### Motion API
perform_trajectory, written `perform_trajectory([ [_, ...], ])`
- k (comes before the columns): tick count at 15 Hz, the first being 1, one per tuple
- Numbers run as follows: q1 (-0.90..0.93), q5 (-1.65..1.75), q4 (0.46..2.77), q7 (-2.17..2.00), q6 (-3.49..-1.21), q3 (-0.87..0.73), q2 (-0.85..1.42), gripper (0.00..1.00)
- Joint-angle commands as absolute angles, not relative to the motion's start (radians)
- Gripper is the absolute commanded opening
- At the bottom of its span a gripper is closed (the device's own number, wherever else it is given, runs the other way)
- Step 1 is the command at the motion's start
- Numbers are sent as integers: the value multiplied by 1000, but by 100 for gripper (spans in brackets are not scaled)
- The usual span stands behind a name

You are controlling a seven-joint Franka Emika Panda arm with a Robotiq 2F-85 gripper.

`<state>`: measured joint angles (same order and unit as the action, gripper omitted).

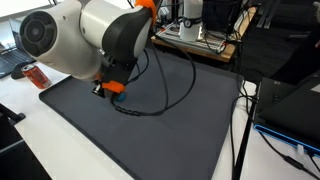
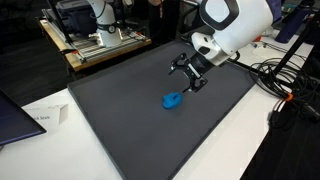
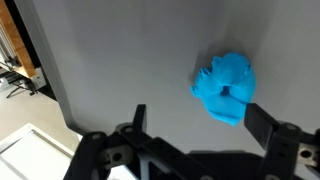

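**Claw released over the mat, blue lump lying loose**

Your gripper (image 2: pixel 187 73) is released, its jaws spread wide and nothing between them. It hangs over the dark grey mat (image 2: pixel 120 115), toward the mat's far side as an exterior view shows it. The blue lump (image 2: pixel 172 100) lies on the mat, near the middle, just beside the gripper and apart from it.

In the wrist view the blue lump (image 3: pixel 225 88) sits on bare mat ahead of your fingers (image 3: pixel 138 118). It is off to one side: in the picture its lower edge meets the tip of one finger, while the other finger stands well apart from it over the mat. From this angle you cannot tell whether that tip touches the lump. The lump looks crumpled and soft, with uneven folds; what it is made of cannot be made out.

In an exterior view the arm's bulk hides most of the lump, and only a blue patch of it shows under the gripper (image 1: pixel 108 88), low over the mat. A black cable (image 1: pixel 160 95) loops across the mat beside it.

Off the mat, a white table (image 2: pixel 40 150) runs along its edge. It bears a sheet of paper (image 2: pixel 50 116) just beside the mat's corner, and a wooden bench (image 2: pixel 95 52) stands beyond the mat's far edge.
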<state>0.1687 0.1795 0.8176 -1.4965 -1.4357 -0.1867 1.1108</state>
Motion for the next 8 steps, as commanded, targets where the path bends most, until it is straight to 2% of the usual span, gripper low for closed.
perform_trajectory([
  [1, 139, 142, 622, -1559, -1325, -169, 1223, 100],
  [8, 145, 136, 542, -1565, -1320, -168, 1262, 100],
])
